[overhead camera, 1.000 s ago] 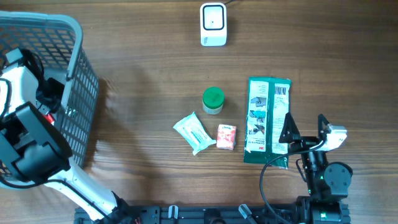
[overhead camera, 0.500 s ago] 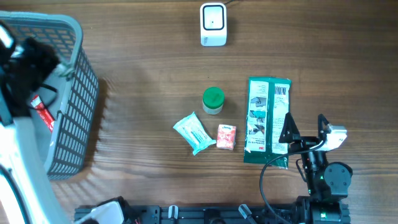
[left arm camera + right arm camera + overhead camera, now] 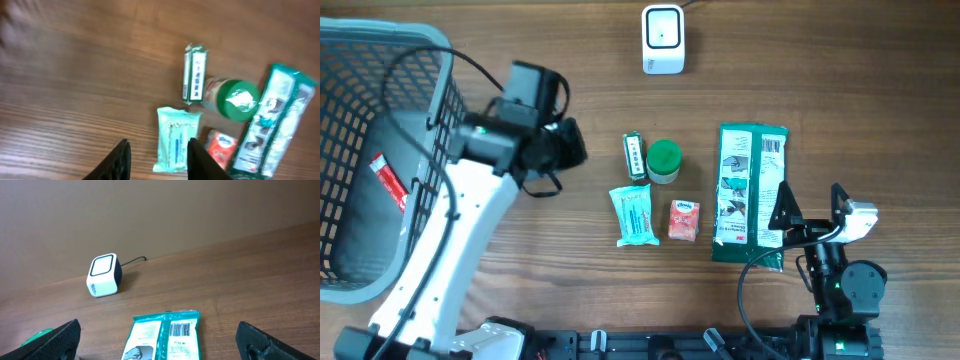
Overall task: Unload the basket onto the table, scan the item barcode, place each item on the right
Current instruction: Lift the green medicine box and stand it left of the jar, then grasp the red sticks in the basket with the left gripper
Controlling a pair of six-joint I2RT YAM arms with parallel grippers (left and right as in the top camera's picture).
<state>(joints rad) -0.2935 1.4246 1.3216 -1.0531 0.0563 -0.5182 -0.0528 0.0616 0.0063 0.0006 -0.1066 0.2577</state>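
Centrally on the worktop (image 3: 840, 70), a slim green-and-white packet (image 3: 635, 157) is seen lying flat, its long side touching or just beside a green-lidded jar (image 3: 663, 160) on the right. No fingers are closed on it. The white scanner (image 3: 662, 39) is set well apart from it at the far edge, with its cable led off behind. Below the packet, a teal wipes pack (image 3: 634, 214) is laid, and a small red-orange sachet (image 3: 684, 220) is placed just beside that. Further right, a large green pouch (image 3: 751, 193) is stretched out lengthwise, its barcode shown face up in the right wrist view. The left fingers (image 3: 118, 160) are held above bare wood to the left of the slim packet, parted and with nothing gripped between them. The right fingers (image 3: 62, 337) are spread wide and empty, poised at the near end of the pouch. At the far left a grey mesh basket (image 3: 448, 62) is stood, and a red item (image 3: 390, 183) is seen inside it.
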